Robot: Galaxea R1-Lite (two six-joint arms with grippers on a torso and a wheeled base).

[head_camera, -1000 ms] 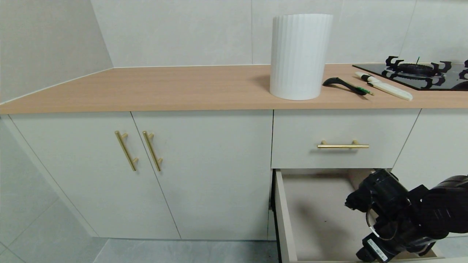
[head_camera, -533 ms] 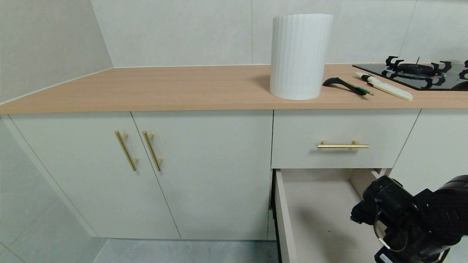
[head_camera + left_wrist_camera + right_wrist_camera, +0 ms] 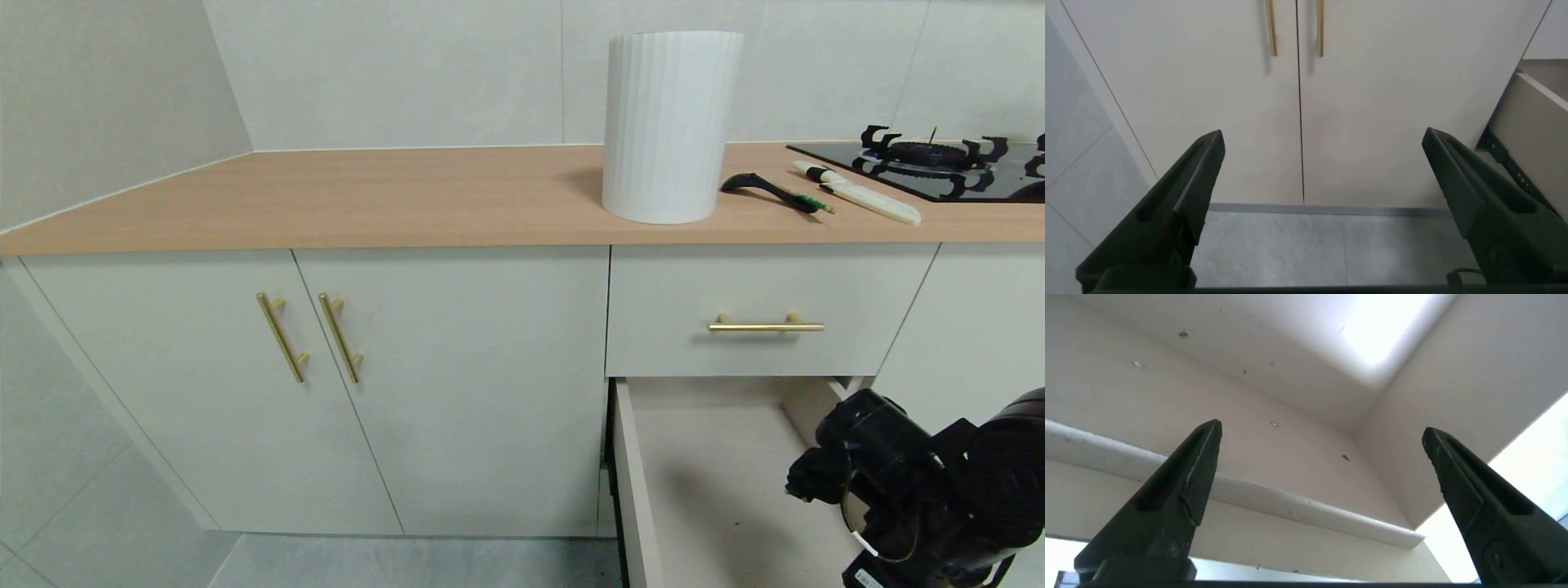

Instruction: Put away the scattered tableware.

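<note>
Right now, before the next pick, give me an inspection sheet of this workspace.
Surface: wooden countertop, running to the gas hob.
Job's things: black utensil and white knife lie side by side on the countertop; lower drawer stands open, no tableware seen on its visible floor.
Clutter: white ribbed canister stands upright beside the black utensil.
Grippers: left gripper open, empty, facing the cabinet doors; right gripper open, empty, pointed into the lower drawer.
Cables: thin cable loops at the right arm's wrist.
Surroundings: tiled wall; upper drawer closed.
</note>
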